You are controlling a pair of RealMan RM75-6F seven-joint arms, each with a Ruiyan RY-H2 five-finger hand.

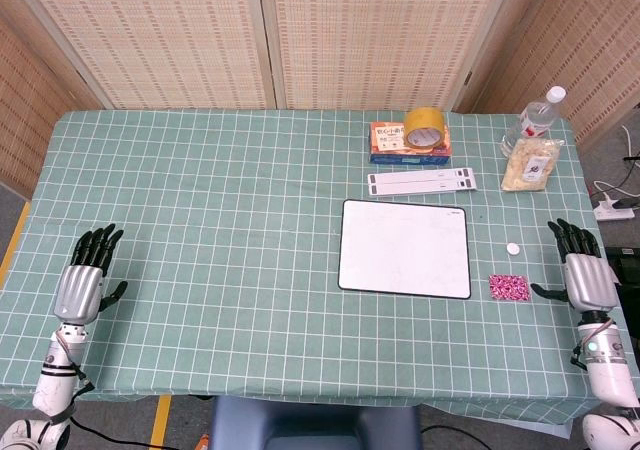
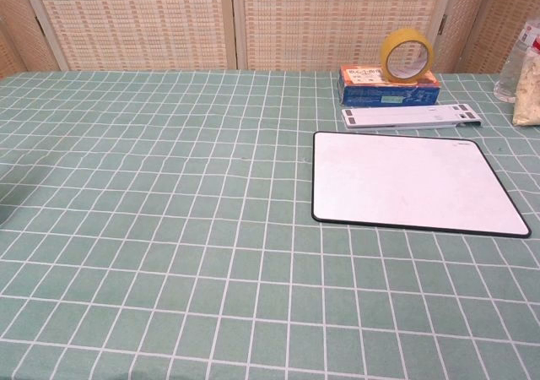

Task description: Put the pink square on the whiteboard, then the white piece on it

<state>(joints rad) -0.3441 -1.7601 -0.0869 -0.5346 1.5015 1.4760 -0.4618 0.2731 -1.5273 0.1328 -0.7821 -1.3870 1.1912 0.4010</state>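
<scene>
The whiteboard [image 1: 405,247] [image 2: 413,182] lies flat right of the table's centre, its white face bare. A small pink patterned square [image 1: 509,287] rests on the cloth just right of the board's near right corner. A little white round piece [image 1: 513,249] sits slightly farther back, also right of the board. My right hand [image 1: 581,268] lies open at the right table edge, fingers spread, a short way right of the pink square. My left hand [image 1: 88,273] lies open at the far left edge, far from everything. The chest view shows neither hand nor the two small pieces.
Behind the board lies a white strip [image 1: 424,182] [image 2: 411,116], then an orange-and-blue box [image 1: 409,143] [image 2: 389,86] with a yellow tape roll [image 1: 424,127] [image 2: 407,55] on it. A water bottle [image 1: 532,120] and a bag of pale bits [image 1: 531,162] stand at the back right.
</scene>
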